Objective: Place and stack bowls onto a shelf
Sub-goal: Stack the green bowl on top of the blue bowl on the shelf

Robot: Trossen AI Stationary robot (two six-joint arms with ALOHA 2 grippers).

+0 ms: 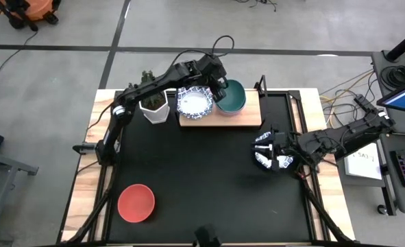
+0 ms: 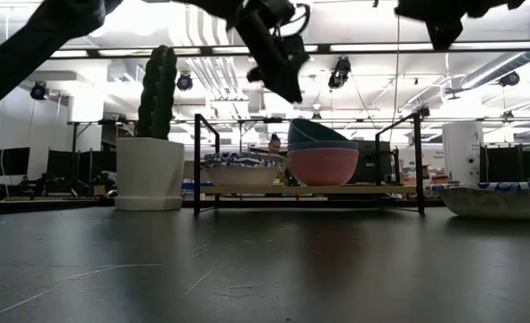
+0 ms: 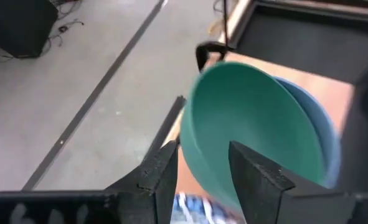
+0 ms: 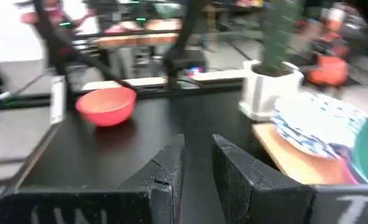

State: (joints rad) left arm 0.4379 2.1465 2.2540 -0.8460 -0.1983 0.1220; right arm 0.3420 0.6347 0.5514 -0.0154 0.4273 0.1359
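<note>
The shelf (image 1: 247, 116) is seen at the far edge of the black mat (image 1: 202, 185), just beside a white cactus pot (image 1: 155, 110). Two stacks stand on it. On the side nearer the pot, the patterned bowls (image 1: 194, 101) are stacked. On the other side, a green bowl (image 1: 232, 96) is set as the top of a stack; in the low view it sits above a blue bowl (image 2: 323, 144), which rests in a pink bowl (image 2: 323, 166).

The left gripper (image 1: 221, 86) is held over the shelf, at the far left rim of the green bowl. In the left wrist view its fingers (image 3: 162, 180) are seen parted, with the bowl's rim between them; whether the pads touch the rim cannot be told.

The right gripper (image 1: 265, 147) is placed near the mat's right edge, over another patterned bowl (image 1: 276, 161), which lies on the mat well apart from the shelf. In the right wrist view its fingers (image 4: 165, 168) are seen slightly apart with nothing visible between them; whether the bowl below is gripped cannot be told.

A red bowl (image 1: 136, 203) is left on the mat near the front left corner, well apart from both arms.
</note>
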